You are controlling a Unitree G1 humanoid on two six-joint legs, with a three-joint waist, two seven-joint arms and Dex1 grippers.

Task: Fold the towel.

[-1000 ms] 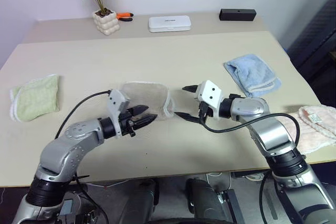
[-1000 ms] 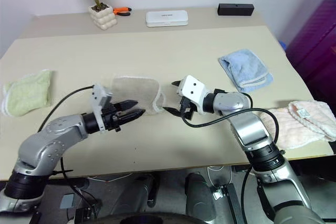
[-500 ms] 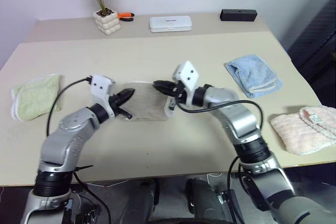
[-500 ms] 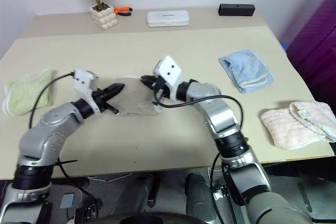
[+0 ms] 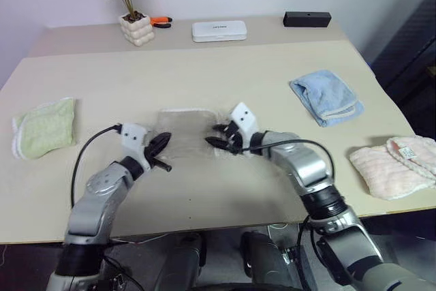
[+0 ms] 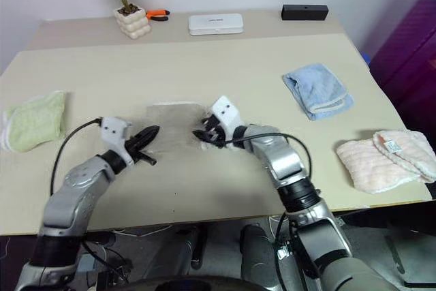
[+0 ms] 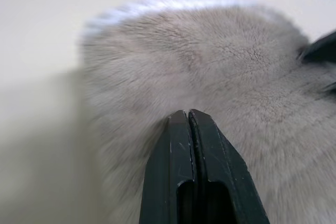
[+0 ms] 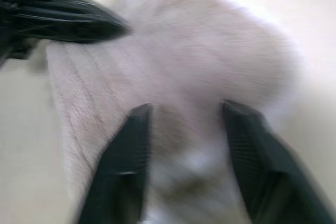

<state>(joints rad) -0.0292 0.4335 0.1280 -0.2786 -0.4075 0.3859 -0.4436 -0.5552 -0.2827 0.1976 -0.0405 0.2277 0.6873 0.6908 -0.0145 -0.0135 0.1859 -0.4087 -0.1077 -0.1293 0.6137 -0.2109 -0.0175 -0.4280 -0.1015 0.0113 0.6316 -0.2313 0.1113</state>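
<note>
The towel [image 5: 185, 126], a beige terry cloth, lies flat and folded at the middle of the table. My left gripper [image 5: 165, 141] is shut, its tips touching the towel's near left edge; in the left wrist view the black fingers [image 7: 178, 145] press together against the pile [image 7: 210, 61]. My right gripper [image 5: 215, 137] is open at the towel's right edge. Its fingers [image 8: 128, 156] straddle the cloth [image 8: 184, 61] without pinching it, and the left gripper [image 8: 68, 22] shows beyond.
A light green cloth [image 5: 44, 127] lies at the far left, a light blue cloth [image 5: 325, 97] at the right, and a pink cloth [image 5: 395, 165] at the near right edge. A potted plant [image 5: 136, 26], orange pliers [image 5: 161, 21], a white case [image 5: 219, 30] and a black box [image 5: 307, 18] line the back.
The left gripper moved from the towel's near edge to its left edge, and the right one came in from beyond the right edge. The left one shut. The right one shut, then opened again at the right edge. The towel now lies squarer.
</note>
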